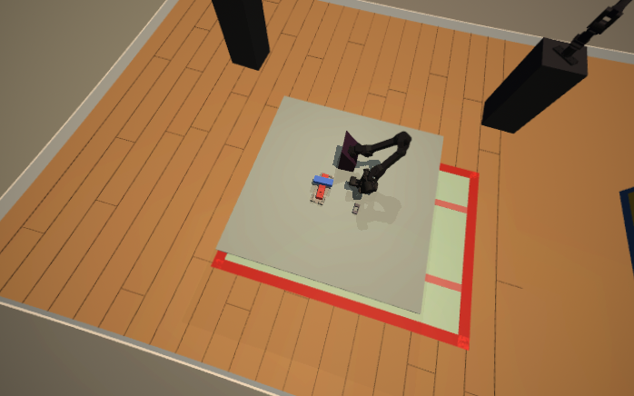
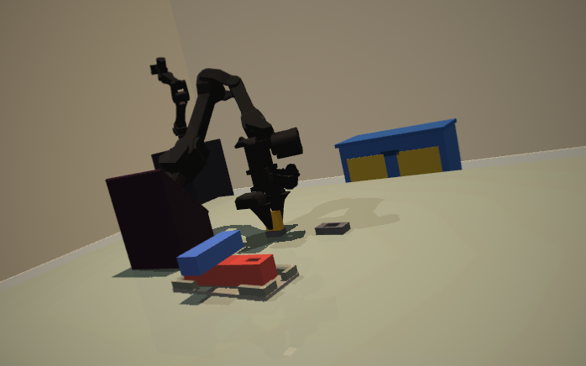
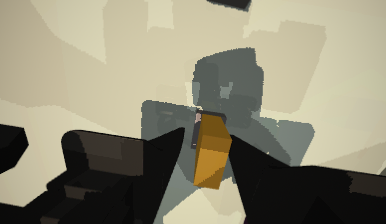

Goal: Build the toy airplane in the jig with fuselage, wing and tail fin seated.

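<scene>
Robot workspace: black pedestals (image 1: 536, 85) (image 2: 217, 170), red-bordered floor zone (image 1: 464, 255), mounted arm (image 1: 392, 160) (image 2: 204, 108).

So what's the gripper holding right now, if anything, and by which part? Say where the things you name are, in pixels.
It can't be told for sure: the yellow tail fin (image 2: 277, 220) (image 3: 212, 157) stands between the gripper's (image 1: 357, 186) (image 2: 276, 223) (image 3: 208, 134) fingers, but the wrist view shows a gap beside it.

Long blue block wing (image 1: 322, 181) (image 2: 210, 252): crosswise atop fuselage | red box-shaped fuselage (image 1: 320, 192) (image 2: 240, 270): level in cradle, rear socket bare | small yellow upright tail fin (image 2: 277, 220) (image 3: 212, 154): beyond fuselage, in dark holder
</scene>
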Robot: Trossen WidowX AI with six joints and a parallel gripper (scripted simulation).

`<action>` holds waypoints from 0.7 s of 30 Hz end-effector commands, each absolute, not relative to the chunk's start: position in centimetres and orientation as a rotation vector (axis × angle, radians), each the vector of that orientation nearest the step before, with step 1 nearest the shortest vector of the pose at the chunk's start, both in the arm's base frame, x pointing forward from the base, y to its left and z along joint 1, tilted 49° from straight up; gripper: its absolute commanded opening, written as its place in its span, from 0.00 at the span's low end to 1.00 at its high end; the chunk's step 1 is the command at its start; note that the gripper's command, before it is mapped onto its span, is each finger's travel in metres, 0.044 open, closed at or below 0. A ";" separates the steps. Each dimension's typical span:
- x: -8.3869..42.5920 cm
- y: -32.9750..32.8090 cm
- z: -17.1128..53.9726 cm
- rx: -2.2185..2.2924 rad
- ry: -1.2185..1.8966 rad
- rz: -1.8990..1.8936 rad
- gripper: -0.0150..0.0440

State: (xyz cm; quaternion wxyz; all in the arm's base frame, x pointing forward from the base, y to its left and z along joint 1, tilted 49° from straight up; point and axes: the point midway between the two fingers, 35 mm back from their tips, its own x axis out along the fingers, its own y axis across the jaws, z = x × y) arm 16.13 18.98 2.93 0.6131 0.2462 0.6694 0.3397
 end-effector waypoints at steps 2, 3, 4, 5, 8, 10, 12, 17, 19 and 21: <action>16.0 18.9 2.7 0.570 1.552 0.772 0.38; 16.0 18.9 2.7 0.570 1.552 0.772 0.37; 16.0 18.9 2.7 0.570 1.552 0.772 0.35; 16.0 18.9 2.7 0.570 1.552 0.772 0.34; 16.0 18.9 2.7 0.570 1.552 0.772 0.31; 16.0 18.9 2.7 0.570 1.552 0.772 0.29; 16.0 18.9 2.7 0.570 1.553 0.772 0.25; 16.3 18.4 3.1 0.561 1.555 0.769 0.25; 16.4 18.0 3.2 0.570 1.549 0.780 0.25; 16.3 17.7 3.4 0.581 1.540 0.792 0.25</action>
